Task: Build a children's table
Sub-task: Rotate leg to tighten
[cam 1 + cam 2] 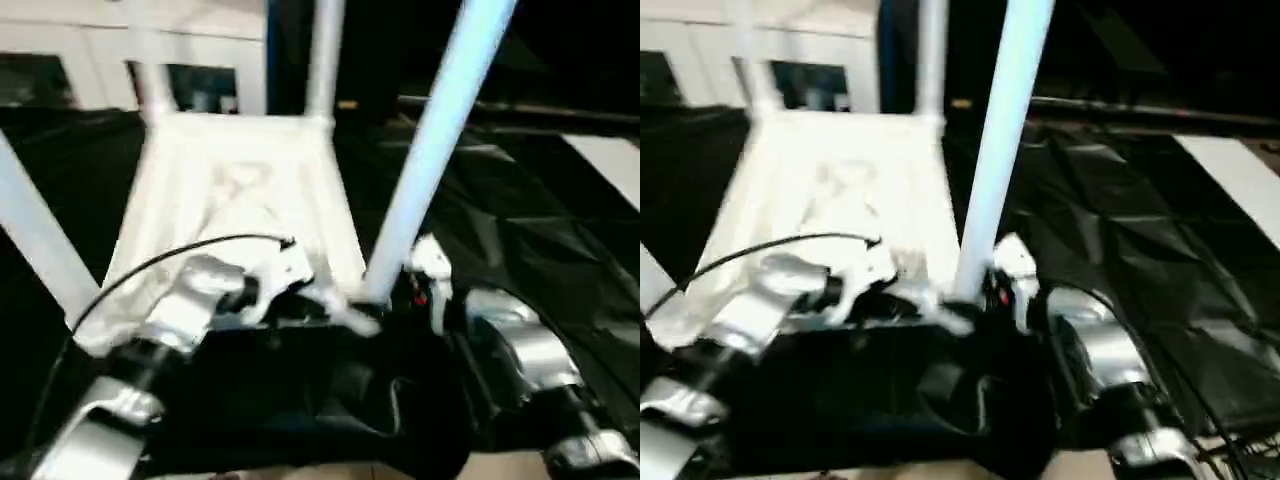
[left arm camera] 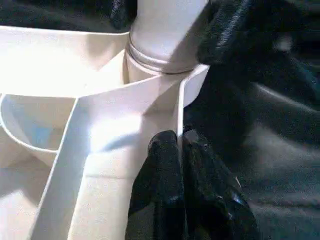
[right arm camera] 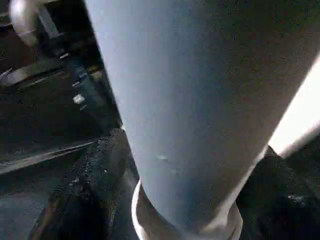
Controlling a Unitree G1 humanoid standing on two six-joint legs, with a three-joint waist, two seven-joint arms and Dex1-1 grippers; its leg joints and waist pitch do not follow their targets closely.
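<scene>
Four long white tube legs [image 1: 440, 140] stand socketed in the inverted white ribbed plastic tabletop [image 1: 240, 190] at twelve o'clock on the black-draped work table [image 1: 560, 240]; left gripper [image 2: 180, 145] pinches a rim rib, right gripper [image 3: 185, 190] straddles the near-right leg, fingers apart; only righting apparently remains.

Black-draped bench in a dim room

Creased black cloth [image 1: 540, 230] covers the bench; a pale panel [image 1: 1240, 180] lies at its far right edge. Beyond the far left edge stands white furniture [image 1: 60, 60] with dark openings, and darkness behind.
</scene>
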